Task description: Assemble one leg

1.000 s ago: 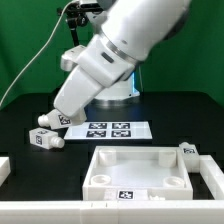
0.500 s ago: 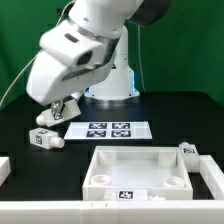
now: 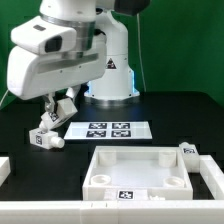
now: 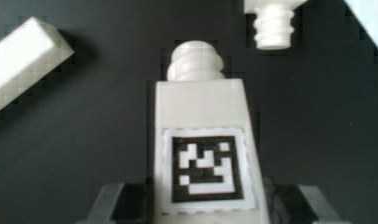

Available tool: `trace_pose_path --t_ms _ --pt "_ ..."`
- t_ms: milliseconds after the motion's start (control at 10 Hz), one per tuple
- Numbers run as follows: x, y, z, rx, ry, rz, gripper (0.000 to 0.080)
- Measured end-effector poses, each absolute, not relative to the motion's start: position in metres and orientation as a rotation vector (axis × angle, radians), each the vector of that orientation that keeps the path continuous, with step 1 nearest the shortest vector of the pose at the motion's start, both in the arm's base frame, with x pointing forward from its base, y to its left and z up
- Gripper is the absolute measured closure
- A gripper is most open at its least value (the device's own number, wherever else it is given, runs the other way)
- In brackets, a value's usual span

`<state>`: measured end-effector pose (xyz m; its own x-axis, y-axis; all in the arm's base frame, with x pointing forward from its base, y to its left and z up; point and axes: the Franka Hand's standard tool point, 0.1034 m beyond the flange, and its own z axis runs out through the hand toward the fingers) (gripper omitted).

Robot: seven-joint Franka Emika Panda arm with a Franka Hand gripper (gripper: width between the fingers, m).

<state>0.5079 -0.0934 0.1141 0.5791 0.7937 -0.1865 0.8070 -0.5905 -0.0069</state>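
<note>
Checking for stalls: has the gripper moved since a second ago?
Yes. The gripper, holding the leg, has swung toward the exterior view's left, away from the marker board.

marker board mid-table | panel nearer | leg off board's end, exterior view's left | second leg just nearer | third leg at panel's far corner, exterior view's right

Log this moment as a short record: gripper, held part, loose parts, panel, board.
gripper: gripper shut on the held leg
held leg: held leg, tag facing the wrist camera, ridged tip pointing away from the gripper
left loose leg: left loose leg lying on the table under the gripper
right loose leg: right loose leg beside the panel's corner
panel: white square panel, no leg fitted
marker board: marker board beyond the panel
</note>
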Motion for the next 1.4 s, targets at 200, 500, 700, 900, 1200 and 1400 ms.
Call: trace_pose_path --t_ms 200,500,700,900,1200,1400 --pt "0.508 -0.083 0.116 2.814 1.288 -0.208 0.0518" --pt "0.533 -0.039 0.129 2.888 1.244 0.045 0.0518" --pt "0.548 -0.018 0.135 2.911 1.190 0.196 0.0518" --pt "0.557 -0.029 0.139 2.863 1.189 0.353 0.0518" --pt "0.555 -0.047 0.137 2.851 1.146 0.409 0.0518" --pt "0.562 -0.025 0.143 2.912 1.105 0.372 0.0518"
